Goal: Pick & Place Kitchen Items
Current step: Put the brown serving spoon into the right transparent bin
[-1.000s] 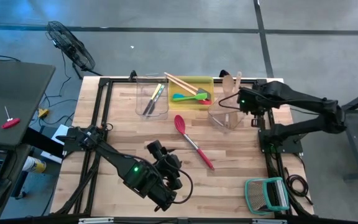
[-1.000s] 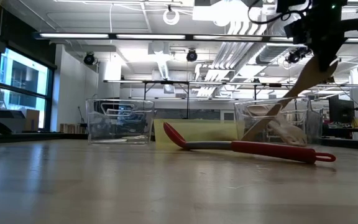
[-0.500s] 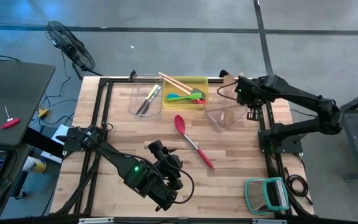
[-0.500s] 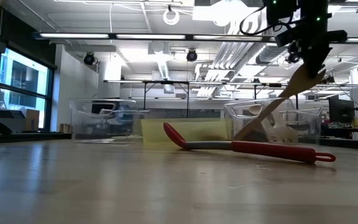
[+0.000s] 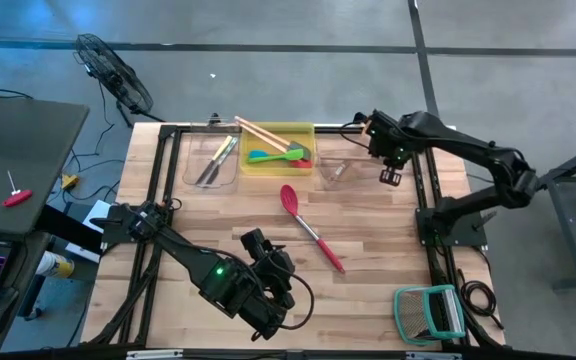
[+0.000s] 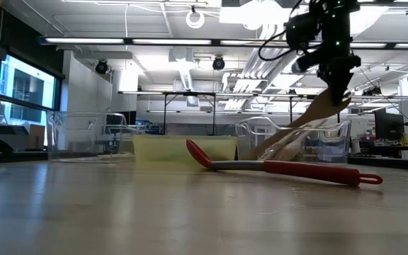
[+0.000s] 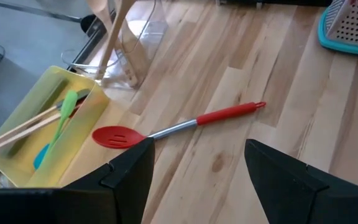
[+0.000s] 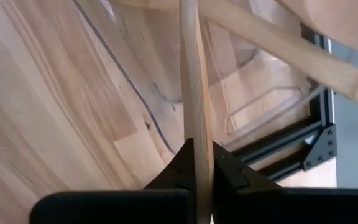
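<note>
Nearest, the left tool (image 5: 266, 262) hangs spread and empty over the desk (image 5: 368, 250), short of the red spatula (image 5: 311, 228). Beyond the spatula, the row of bins has slid left together: first clear bin (image 5: 211, 161), yellow bin (image 5: 275, 150), second clear bin (image 5: 346, 172). The right tool (image 5: 389, 160), pinching a pale wooden spoon (image 8: 193, 93) whose handle sits inside that second bin, seems to drag them. The spoon probably needs releasing.

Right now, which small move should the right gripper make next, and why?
Probably open. The right gripper is shut on the pale wooden utensil, whose lower end already rests inside the clear rectangular bin, so opening should drop it in.
</note>
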Controlling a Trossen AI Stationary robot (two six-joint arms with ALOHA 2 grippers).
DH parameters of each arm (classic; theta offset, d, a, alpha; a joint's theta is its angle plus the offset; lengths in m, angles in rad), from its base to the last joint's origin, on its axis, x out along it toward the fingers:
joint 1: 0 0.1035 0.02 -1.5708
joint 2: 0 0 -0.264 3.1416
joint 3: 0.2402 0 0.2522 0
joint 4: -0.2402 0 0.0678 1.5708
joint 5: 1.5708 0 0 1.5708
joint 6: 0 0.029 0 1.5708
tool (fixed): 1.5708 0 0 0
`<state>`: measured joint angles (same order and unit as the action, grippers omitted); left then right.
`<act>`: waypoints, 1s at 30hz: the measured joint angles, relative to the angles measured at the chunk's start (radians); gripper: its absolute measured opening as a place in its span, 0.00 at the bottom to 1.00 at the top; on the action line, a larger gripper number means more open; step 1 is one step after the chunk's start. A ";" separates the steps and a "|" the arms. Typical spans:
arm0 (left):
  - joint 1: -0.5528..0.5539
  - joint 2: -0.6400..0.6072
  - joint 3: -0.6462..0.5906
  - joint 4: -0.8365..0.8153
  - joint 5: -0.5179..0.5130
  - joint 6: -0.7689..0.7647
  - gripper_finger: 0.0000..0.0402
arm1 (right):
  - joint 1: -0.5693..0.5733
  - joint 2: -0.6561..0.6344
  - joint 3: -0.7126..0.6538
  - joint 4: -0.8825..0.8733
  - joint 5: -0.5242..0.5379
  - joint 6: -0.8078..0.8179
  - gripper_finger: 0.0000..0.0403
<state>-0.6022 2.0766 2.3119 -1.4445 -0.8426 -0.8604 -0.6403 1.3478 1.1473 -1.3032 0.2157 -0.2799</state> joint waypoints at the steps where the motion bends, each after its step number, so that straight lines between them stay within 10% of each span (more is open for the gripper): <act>1: 0.000 0.000 0.000 0.000 0.000 0.000 0.60 | 0.000 0.008 0.000 0.009 -0.003 -0.004 0.01; 30: 0.000 0.000 0.000 0.000 0.001 0.019 0.60 | -0.115 0.084 -0.001 0.120 -0.143 -0.038 0.06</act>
<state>-0.6022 2.0766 2.3119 -1.4448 -0.8413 -0.8417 -0.7551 1.4315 1.1461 -1.1836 0.0727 -0.3182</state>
